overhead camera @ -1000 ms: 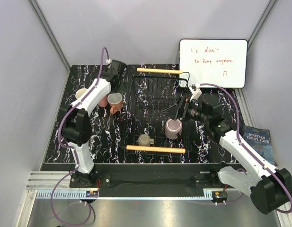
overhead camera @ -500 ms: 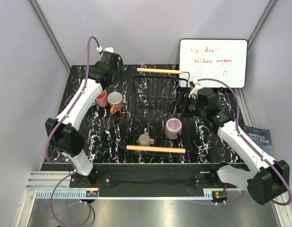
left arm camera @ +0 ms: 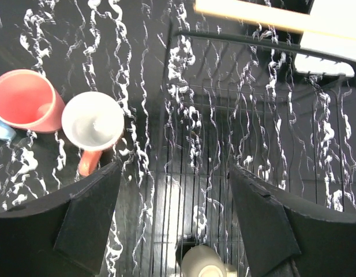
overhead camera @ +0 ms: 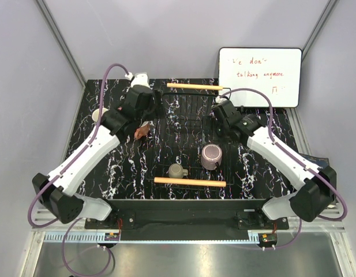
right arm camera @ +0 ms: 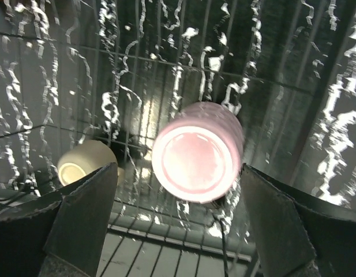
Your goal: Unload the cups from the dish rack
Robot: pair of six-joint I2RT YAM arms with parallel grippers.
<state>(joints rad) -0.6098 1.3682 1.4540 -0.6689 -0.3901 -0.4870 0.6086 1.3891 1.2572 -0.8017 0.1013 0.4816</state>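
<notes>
The large rectangular black wire dish rack (overhead camera: 189,118), built of thin parallel rods, is sitting on the glossy black tabletop veined with white (overhead camera: 137,173). One pale round wooden bar handle (overhead camera: 190,182) is lying across its near end and another (overhead camera: 195,86) across its far end. Inside the rack, the mauve purple ceramic mug (right arm camera: 196,153) is resting on the wires with a smooth, flat, ringed circular face turned up. The smaller olive-grey mug (right arm camera: 79,164) is sitting near it, toward the near handle.

The right gripper (right arm camera: 178,222) is hanging over the mauve mug, its matte black wedge-shaped fingers (right arm camera: 79,213) standing wide apart and gripping nothing. The left gripper (left arm camera: 175,222) is hovering above the rack's left side, its fingers likewise spread with nothing between them.

Outside the rack, on the tabletop to its left, the glossy pink mug (left arm camera: 25,101) and the terracotta orange mug with a pale glazed inside (left arm camera: 92,122) are standing upright, just beside each other. A sliver of the light blue mug (left arm camera: 0,130) is showing against the pink one. A white whiteboard with handwriting (overhead camera: 259,77) is leaning at the far right.
</notes>
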